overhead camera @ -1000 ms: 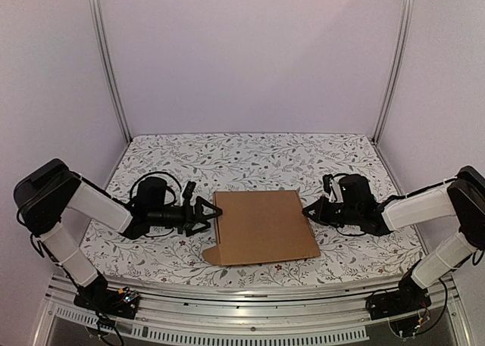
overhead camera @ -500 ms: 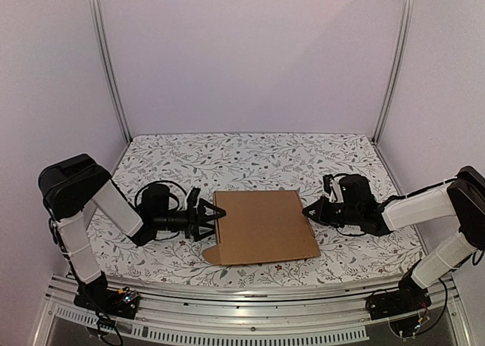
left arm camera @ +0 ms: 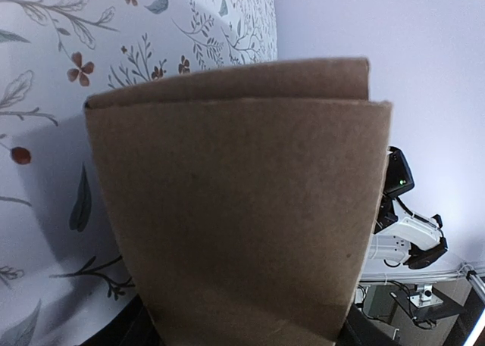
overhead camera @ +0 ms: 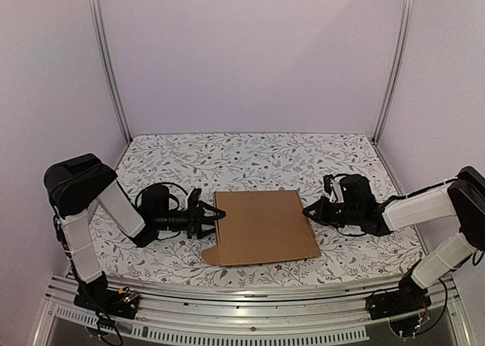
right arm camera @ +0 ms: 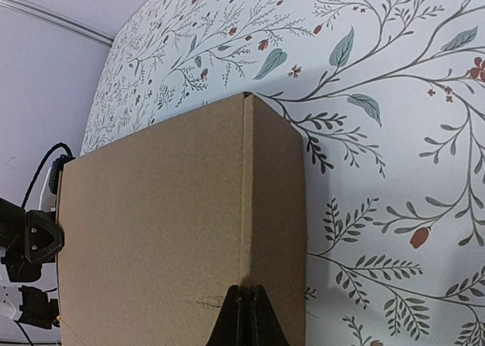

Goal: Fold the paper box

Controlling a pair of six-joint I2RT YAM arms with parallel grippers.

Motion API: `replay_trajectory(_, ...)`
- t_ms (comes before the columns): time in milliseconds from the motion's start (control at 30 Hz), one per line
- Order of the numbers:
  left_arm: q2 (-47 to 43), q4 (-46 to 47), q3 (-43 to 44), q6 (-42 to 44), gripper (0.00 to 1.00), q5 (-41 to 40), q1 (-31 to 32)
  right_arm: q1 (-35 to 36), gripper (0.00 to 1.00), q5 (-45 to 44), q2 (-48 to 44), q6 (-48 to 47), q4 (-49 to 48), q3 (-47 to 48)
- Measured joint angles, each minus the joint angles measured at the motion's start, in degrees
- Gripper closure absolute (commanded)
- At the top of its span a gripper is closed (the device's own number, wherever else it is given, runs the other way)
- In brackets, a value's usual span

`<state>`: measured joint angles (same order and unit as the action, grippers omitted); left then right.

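Floral table [overhead camera: 250,153]: paper box [overhead camera: 261,225] lies flat, already folded up, centre front. Step by my read: closing it up. Left gripper [overhead camera: 215,217] closed, jaws gripping the left edge. Right gripper [overhead camera: 306,209] clenched, tips on the right fold. Next: right opens. Versus 1 s ago: left arm pushed in; box and right arm unchanged.

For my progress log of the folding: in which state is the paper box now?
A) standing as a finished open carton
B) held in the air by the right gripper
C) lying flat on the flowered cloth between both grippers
C: the paper box lies flat on the flowered cloth, the left gripper at its left edge, the right gripper at its right edge.
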<state>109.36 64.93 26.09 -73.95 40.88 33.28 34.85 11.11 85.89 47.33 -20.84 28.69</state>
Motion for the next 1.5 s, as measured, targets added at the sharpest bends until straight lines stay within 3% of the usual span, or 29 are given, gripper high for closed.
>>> replay_trajectory(100, 0.0, 0.0, 0.0, 0.0, 0.68, 0.1, 0.0, 0.0, 0.99, 0.0, -0.2, 0.0, 0.0, -0.1)
replay_trajectory(300, -0.1, -0.1, 0.0, -0.1, 0.8, 0.7, 0.0, 0.0, 0.79, 0.2, -2.0, -1.2, 2.8, -0.3)
replay_trajectory(567, -5.1, -6.2, 0.0, 0.6, 0.87, 1.7, -1.0, 0.0, 0.53, -0.7, -13.1, -8.2, 19.9, -0.2)
replay_trajectory(733, -9.5, -10.5, 0.0, 1.5, 1.0, 1.7, -2.1, 0.0, 0.41, -1.6, -23.2, -13.3, 29.7, 1.6)
replay_trajectory(833, -10.8, -12.2, 0.0, 0.8, 1.0, 2.5, -2.6, 0.3, 0.35, -1.5, -27.1, -18.0, 34.6, 5.3)
replay_trajectory(900, -11.3, -13.3, 0.0, -0.2, 1.0, 3.3, -3.2, 1.0, 0.23, -1.6, -29.4, -21.6, 37.1, 7.7)
replay_trajectory(967, -11.8, -14.2, 0.0, -1.1, 1.0, 4.1, -3.7, 2.5, 0.03, -1.6, -32.0, -26.0, 38.9, 9.8)
replay_trajectory(1233, -16.3, -15.7, -0.5, -6.3, 1.0, 9.0, -7.0, 11.5, 0.01, -4.6, -36.2, -44.0, 43.6, 16.6)
replay_trajectory(1500, -15.8, -9.1, -1.0, -15.1, 1.0, 13.2, -9.5, 30.8, 0.01, -16.8, -35.8, -70.0, 47.3, 17.9)
